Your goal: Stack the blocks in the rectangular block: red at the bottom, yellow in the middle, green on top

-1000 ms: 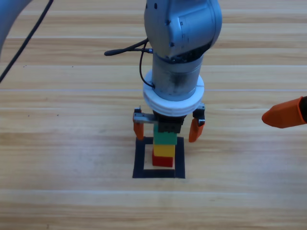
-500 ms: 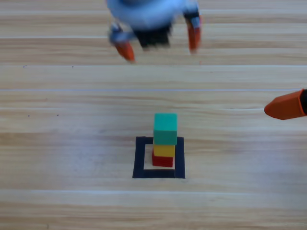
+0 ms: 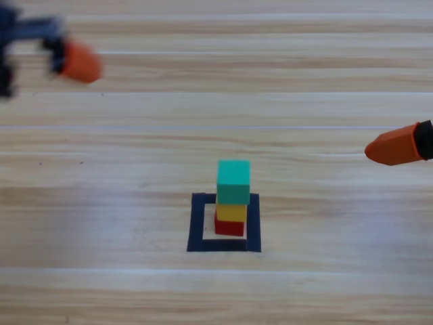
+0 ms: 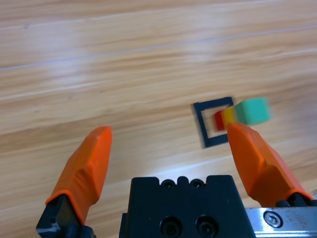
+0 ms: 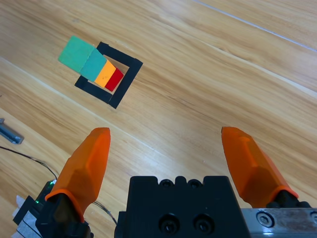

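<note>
Blocks (image 3: 232, 200) stacked, well apart frm left claw (image 4: 168, 148)

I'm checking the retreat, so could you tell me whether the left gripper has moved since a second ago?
Yes. The left gripper has gone from over the black tape square to the top left corner.

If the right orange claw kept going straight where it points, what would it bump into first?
Probably just the bare wooden table. The right gripper is open, and the block tower sits off to one side of its line, though depth is hard to judge.
</note>
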